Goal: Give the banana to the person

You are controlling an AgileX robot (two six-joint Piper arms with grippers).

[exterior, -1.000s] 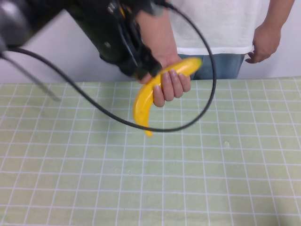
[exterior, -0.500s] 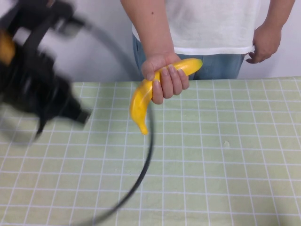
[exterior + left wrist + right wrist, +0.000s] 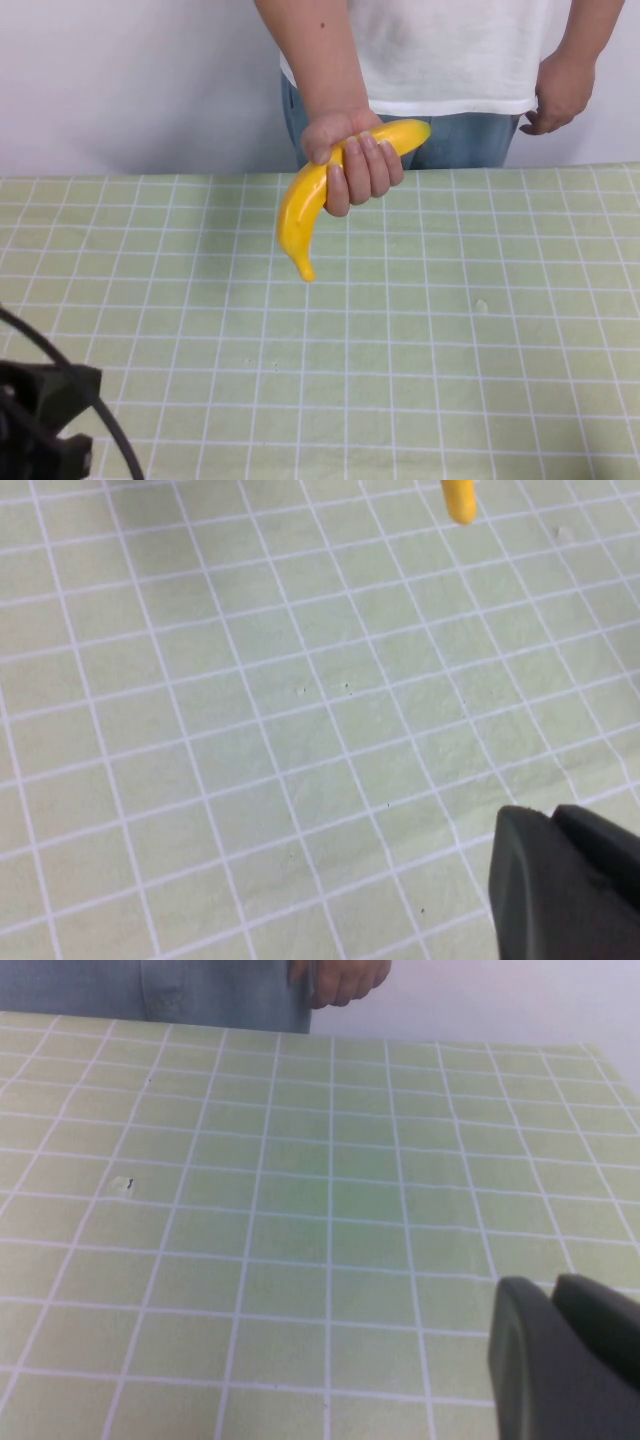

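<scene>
The banana (image 3: 310, 205), bright yellow and curved, is held in the person's hand (image 3: 352, 160) above the far side of the table, its tip hanging down. The person (image 3: 460, 50), in a white T-shirt and jeans, stands behind the table. No gripper touches the banana. My left gripper (image 3: 554, 816) is shut and empty, high over the mat; the banana's tip (image 3: 458, 498) shows far ahead of it. Part of my left arm (image 3: 40, 420) shows at the near left corner. My right gripper (image 3: 553, 1286) is shut and empty over the mat, out of the high view.
A pale green mat with a white grid (image 3: 450, 350) covers the table. A small speck (image 3: 481, 304) lies on it right of centre. The person's other hand (image 3: 562, 92) hangs at the far right. A black cable (image 3: 110, 430) loops at the near left.
My left arm has pulled away from the banana, swinging left and back down to the near left corner. The banana stays in the person's hand.
</scene>
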